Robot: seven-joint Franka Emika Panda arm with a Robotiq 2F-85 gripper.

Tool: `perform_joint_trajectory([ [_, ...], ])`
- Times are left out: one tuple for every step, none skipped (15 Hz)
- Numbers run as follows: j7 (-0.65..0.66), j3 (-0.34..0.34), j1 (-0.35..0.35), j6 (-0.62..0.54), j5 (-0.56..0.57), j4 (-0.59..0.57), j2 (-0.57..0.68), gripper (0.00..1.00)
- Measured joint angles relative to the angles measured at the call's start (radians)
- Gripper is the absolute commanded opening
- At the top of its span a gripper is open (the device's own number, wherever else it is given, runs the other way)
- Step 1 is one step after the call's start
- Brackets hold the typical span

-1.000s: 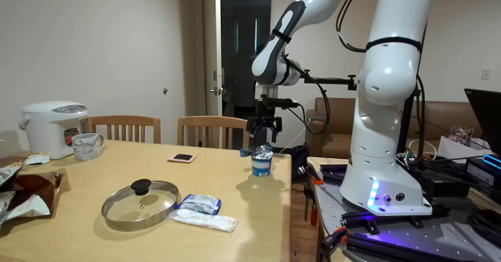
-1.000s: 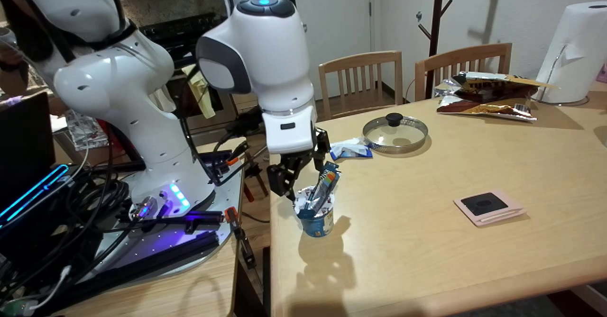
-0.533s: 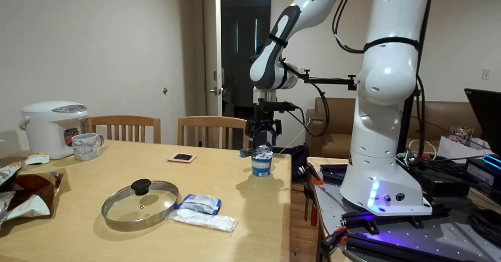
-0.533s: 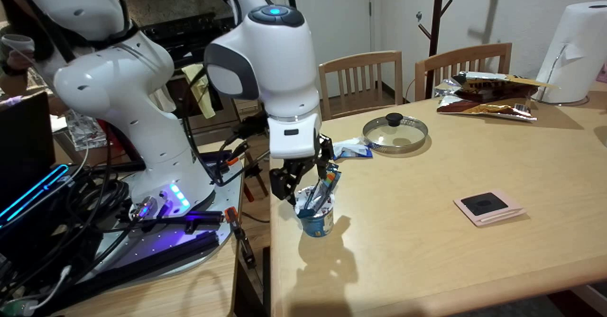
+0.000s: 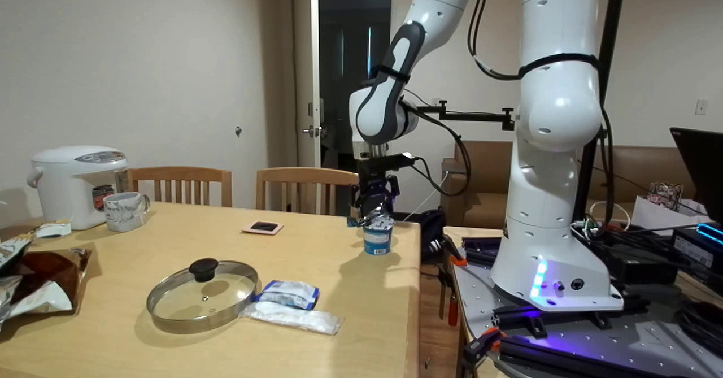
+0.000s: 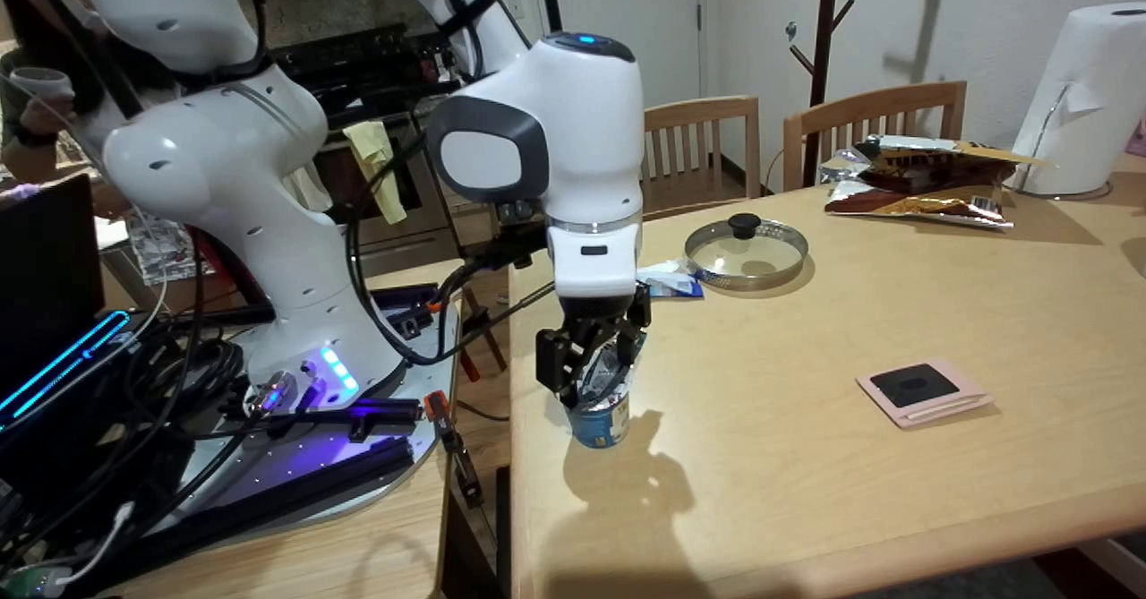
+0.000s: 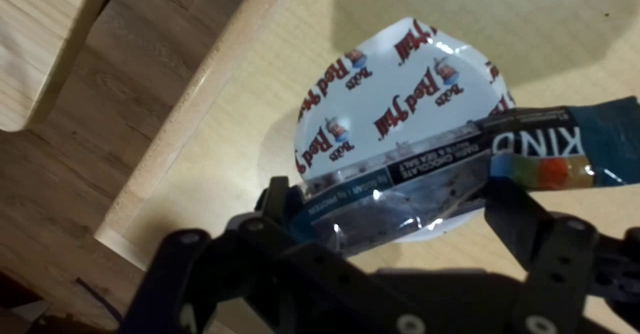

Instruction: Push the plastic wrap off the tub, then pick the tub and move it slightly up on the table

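Observation:
The tub (image 5: 377, 241) stands upright on the light-wood table (image 6: 761, 474), near its edge, in both exterior views. From above, the wrist view shows its white foil lid with red print. Across that lid lies the plastic wrap (image 7: 425, 186), a clear and teal printed wrapper, one end jutting past the rim. My gripper (image 7: 390, 194) is open and low over the tub, the wrap stretching between its fingers. One finger overlaps each end part of the wrap; whether they touch it I cannot tell. In an exterior view the gripper (image 6: 602, 368) partly hides wrap and lid.
A glass lid (image 5: 203, 299) and a white-and-blue packet (image 5: 288, 294) lie on the table. A pink-and-black card holder (image 6: 922, 393) lies apart from the tub. Farther off are a mug (image 5: 125, 211), a white water boiler (image 5: 79, 186), brown bags (image 6: 922, 187) and a paper towel roll (image 6: 1079, 102).
My gripper has come down and over the tub, moving rightward in an exterior view. The wrap has shifted and turned on the lid. The tub stands where it was; the jaws stay open.

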State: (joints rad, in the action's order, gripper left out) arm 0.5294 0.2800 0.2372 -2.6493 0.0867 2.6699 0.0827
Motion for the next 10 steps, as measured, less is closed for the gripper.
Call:
perform_joint_trajectory([
  [0.0,0.001,-0.006,0.0,0.004,-0.008,0.007,1.0],
  [0.0,0.001,-0.011,0.0,0.005,-0.016,0.014,1.0],
  [0.0,0.001,-0.017,0.0,0.005,-0.023,0.019,1.0],
  [0.0,0.001,-0.021,0.0,0.005,-0.028,0.023,1.0],
  [0.0,0.001,-0.025,0.0,0.005,-0.032,0.025,1.0],
  [0.0,0.001,-0.028,0.0,0.005,-0.034,0.026,0.75],
  [0.0,0.002,-0.031,0.0,0.005,-0.036,0.027,0.74],
  [0.0,0.002,-0.033,0.0,0.005,-0.038,0.028,0.68],
  [0.0,0.002,-0.034,0.0,0.005,-0.039,0.028,0.6],
  [0.0,0.002,-0.034,0.0,0.005,-0.04,0.028,0.54],
])
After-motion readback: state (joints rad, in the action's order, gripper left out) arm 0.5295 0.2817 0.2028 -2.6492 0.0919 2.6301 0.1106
